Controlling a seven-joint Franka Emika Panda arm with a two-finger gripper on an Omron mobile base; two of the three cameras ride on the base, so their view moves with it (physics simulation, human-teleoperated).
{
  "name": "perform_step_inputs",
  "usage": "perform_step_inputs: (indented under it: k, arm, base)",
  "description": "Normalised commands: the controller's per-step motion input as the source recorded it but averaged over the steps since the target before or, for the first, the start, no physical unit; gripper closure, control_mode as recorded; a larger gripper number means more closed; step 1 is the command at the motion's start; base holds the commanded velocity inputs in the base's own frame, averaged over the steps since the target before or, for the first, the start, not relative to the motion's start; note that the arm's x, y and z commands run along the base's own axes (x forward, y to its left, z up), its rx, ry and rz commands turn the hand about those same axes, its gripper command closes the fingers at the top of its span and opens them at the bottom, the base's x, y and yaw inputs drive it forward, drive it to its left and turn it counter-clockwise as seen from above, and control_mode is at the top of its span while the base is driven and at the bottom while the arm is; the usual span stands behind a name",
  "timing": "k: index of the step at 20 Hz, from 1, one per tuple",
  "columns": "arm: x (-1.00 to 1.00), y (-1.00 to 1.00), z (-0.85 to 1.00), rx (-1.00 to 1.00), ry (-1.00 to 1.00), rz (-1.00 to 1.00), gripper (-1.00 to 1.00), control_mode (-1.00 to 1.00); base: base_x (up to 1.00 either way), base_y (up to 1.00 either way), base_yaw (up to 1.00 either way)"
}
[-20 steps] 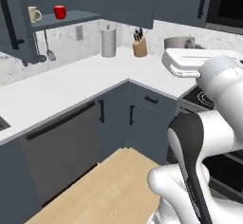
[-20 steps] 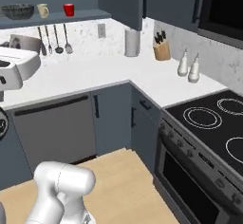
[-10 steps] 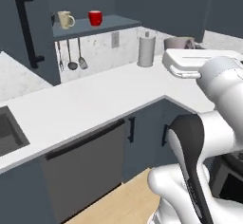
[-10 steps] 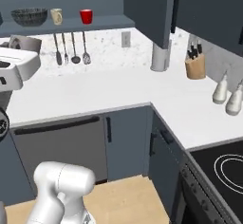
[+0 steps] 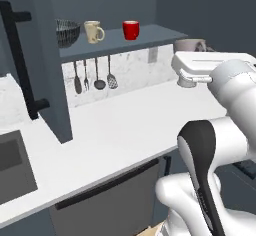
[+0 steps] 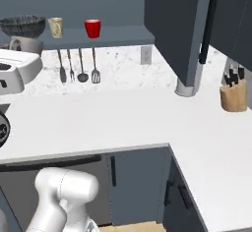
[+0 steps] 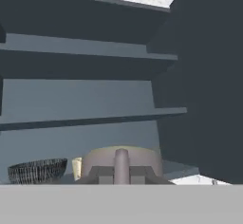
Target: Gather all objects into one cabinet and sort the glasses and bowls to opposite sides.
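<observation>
Three things sit along the shelf (image 5: 150, 36): bowl (image 5: 66, 31) at the left end, cream mug (image 5: 93, 31), red mug (image 5: 131, 30). The gripper (image 7: 121, 171) is closed on the grey mug (image 7: 121, 160).

White arm (image 5: 210, 145) raised and folded, hand level at shelf height, jaws closed on grey-taupe mug (image 7: 121, 163)
</observation>
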Motion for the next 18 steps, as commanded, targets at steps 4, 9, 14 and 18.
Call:
perform_step_inputs:
  k: [4, 9, 14, 18]
  arm:
    - [0.0, 0.0, 0.0, 0.0, 0.0, 0.0, 1.0, 1.0]
    - [0.0, 0.0, 0.0, 0.0, 0.0, 0.0, 1.0, 1.0]
    - [0.0, 0.0, 0.0, 0.0, 0.0, 0.0, 1.0, 1.0]
    - [0.0, 0.0, 0.0, 0.0, 0.0, 0.0, 1.0, 1.0]
  base:
    - [0.8, -0.5, 0.4]
    - [0.57, -0.41, 0.4]
    - [0.61, -0.17, 0.25]
    - [0.95, -0.46, 0.2]
